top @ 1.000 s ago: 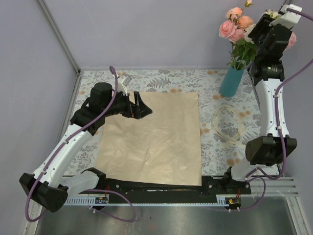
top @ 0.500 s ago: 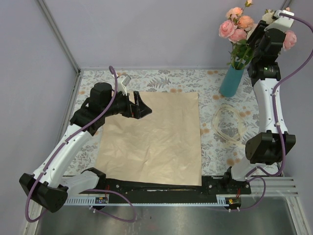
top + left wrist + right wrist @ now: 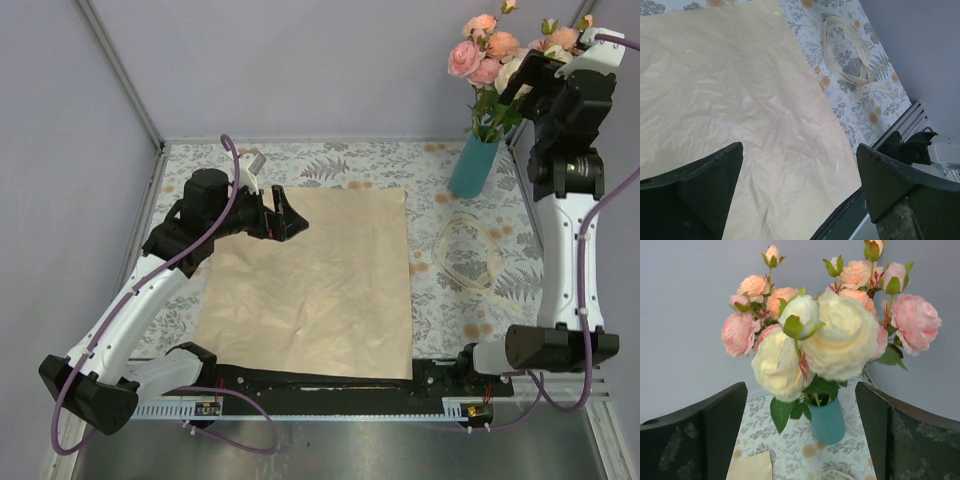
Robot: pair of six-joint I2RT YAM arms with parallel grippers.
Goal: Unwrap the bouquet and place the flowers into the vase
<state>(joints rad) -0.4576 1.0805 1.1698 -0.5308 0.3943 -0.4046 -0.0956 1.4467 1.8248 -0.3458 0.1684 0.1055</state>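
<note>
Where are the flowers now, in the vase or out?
In: the flowers stand upright, stems inside the vase; the kraft paper lies spread, bare.

L arm (image 3: 130, 310), R arm (image 3: 562, 260): white links, blk joints, ext. purple cables (image 3: 236, 170). L gripper (image 3: 799, 147), R gripper (image 3: 801, 385): blk wedge fingers (image 3: 695, 195).

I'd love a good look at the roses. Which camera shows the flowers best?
The right wrist view: the flowers fill the frame, heads and leaves sharp above the vase. The top view shows them small in the far right corner. The left wrist view shows none of them.
</note>
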